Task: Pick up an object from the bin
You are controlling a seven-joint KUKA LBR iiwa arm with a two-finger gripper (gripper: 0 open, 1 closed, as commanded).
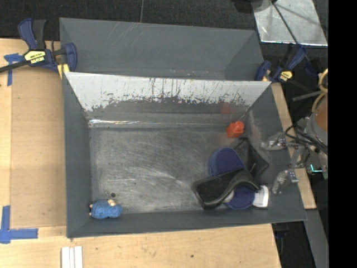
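My gripper (pixel 276 162) hangs over the bin's right wall, open, with two metal fingertips (pixel 271 144) apart and nothing between them. Just left of it lies a small heap: a black curved object (pixel 222 188) rests across a dark blue round lid-like piece (pixel 225 161) and another blue piece (pixel 243 199) with a white cap (pixel 261 197). A small orange object (pixel 235 129) sits near the back right corner of the floor, apart from the gripper.
A blue lumpy toy (pixel 105 209) lies in the front left corner, with a tiny dark bit (pixel 113 195) beside it. The arm and its cables stand past the right rim.
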